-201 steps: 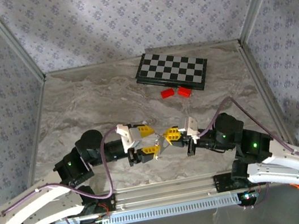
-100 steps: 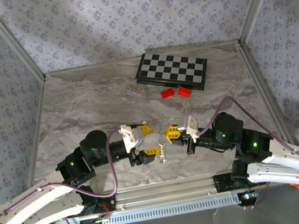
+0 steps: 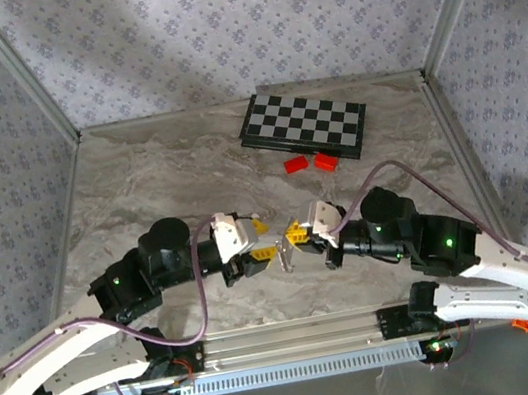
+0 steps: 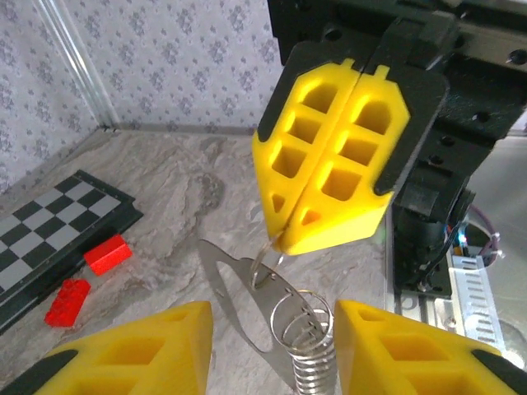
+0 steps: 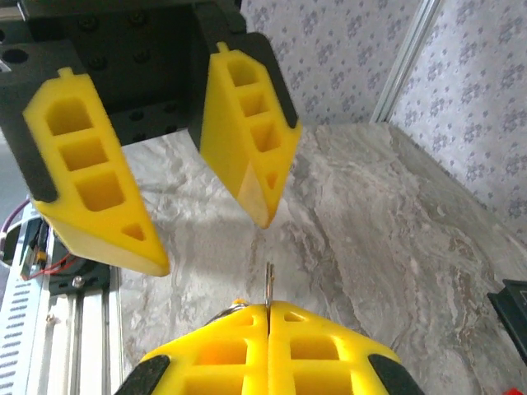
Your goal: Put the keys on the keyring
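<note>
— Where is the keyring?
— The keyring (image 4: 265, 262) is pinched at the tips of the right fingers (image 4: 362, 164), which are pressed tight together above the tabletop (image 4: 181, 197). A flat key (image 4: 230, 288) and a spring coil (image 4: 306, 350) hang from it.
— And the left fingers?
— The left fingers (image 4: 132, 358) stand apart, one on each side of the key and coil, gripping neither. A chessboard (image 3: 304, 125) and two red bricks (image 3: 296, 164) lie well apart, towards the far side.
</note>
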Robot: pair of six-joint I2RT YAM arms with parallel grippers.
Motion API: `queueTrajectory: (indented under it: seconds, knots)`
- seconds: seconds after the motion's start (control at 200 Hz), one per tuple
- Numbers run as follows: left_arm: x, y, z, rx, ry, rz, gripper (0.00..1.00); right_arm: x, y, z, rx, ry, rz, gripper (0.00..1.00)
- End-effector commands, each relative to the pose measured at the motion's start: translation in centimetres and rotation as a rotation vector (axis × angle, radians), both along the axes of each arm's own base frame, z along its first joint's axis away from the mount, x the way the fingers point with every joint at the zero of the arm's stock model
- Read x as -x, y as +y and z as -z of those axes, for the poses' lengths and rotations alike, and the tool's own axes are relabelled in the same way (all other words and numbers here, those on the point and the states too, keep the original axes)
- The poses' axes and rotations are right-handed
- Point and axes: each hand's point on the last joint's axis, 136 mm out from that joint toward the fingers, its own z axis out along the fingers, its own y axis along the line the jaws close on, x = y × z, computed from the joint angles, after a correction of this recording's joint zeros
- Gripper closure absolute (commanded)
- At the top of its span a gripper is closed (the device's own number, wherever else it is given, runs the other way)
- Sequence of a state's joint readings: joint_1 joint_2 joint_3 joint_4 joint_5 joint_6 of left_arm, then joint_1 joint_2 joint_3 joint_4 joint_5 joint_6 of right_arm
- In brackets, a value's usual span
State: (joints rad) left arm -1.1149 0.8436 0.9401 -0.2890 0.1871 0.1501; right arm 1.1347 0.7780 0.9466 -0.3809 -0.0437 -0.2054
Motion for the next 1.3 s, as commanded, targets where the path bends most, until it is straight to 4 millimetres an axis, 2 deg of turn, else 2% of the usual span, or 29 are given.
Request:
queueTrajectory:
  seconds: [0.0,0.39,0.765,0.83,0.89,1.109,1.229,1.294]
  knots:
    - [-0.4,0.0,-0.4,-0.028,-0.034,-0.012,0.59,0.5,-0.2,-0.4,0.043,-0.015,-0.021,1.00]
    - [-0.1,-0.8,0.1,-0.053,-0.019,0.025,0.79,1.1,0.6,0.1,0.101,0.011,-0.063,1.00]
    - [0.6,-1.3,0.4,-0.046,-0.004,0.072,0.85,1.4,1.2,0.1,0.099,0.021,-0.089,1.00]
    - [0.6,-1.3,0.5,-0.044,-0.002,0.076,0.91,1.4,1.2,0.1,0.099,0.021,-0.092,1.00]
    - [0.7,-1.3,0.4,-0.039,-0.004,0.079,1.00,1.4,1.2,0.0,0.098,0.021,-0.090,1.00]
    - [0.7,-1.0,-0.5,0.015,-0.019,0.067,1.00,1.5,0.9,-0.8,0.051,0.005,-0.084,1.00]
    - [1.1,-0.8,-2.1,0.118,-0.044,0.078,1.00,2.0,0.3,-1.4,-0.026,-0.016,-0.092,0.68]
    - [1.7,-0.6,-3.2,0.182,-0.057,0.100,1.00,2.5,0.0,-1.5,-0.068,0.000,-0.104,0.59]
